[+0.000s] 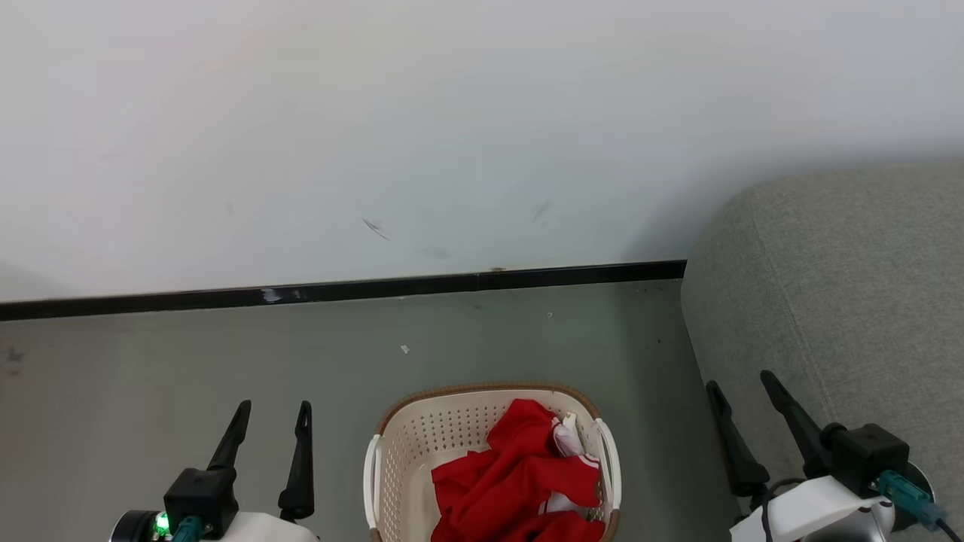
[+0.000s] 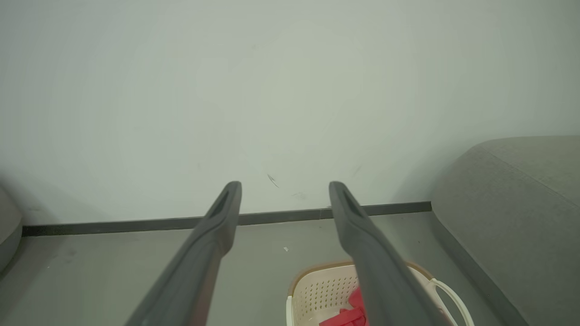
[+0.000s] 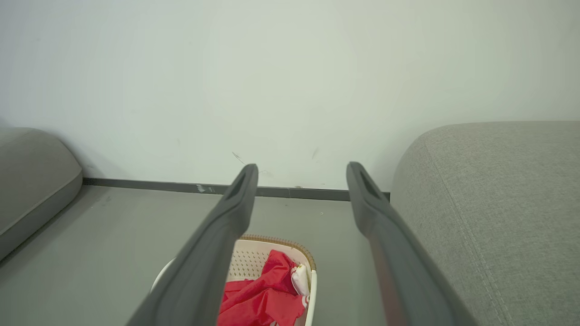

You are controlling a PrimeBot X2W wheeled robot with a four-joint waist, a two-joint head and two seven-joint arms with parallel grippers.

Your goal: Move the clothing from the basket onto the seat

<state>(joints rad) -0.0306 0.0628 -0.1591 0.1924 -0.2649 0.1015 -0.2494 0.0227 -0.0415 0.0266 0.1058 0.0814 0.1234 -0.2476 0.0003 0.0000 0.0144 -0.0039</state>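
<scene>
Both arms idle-high, nothing held; left gripper (image 1: pixel 274 408) fingers apart and empty; right gripper (image 1: pixel 739 380) fingers likewise apart and empty. The clothing (image 1: pixel 520 482) lies heaped in the basket (image 1: pixel 410 440), which stands on the floor (image 1: pixel 226 361) between the two grippers, just beside the seat (image 1: pixel 851 286) on the robot's right. Key relation: the heap sits below and inboard of both sets of fingers, bunched toward the basket's right wall; its long run goes from the far rim back toward the robot. The right gripper hangs at the seat's edge, so by my judgement the right arm has the shorter carry; reach to the basket looks about equal. Hidden: the basket's near end and the heap's near end are cut by the head view's bottom edge; garment count cannot be told; in the left wrist view a finger covers most of the red.
</scene>
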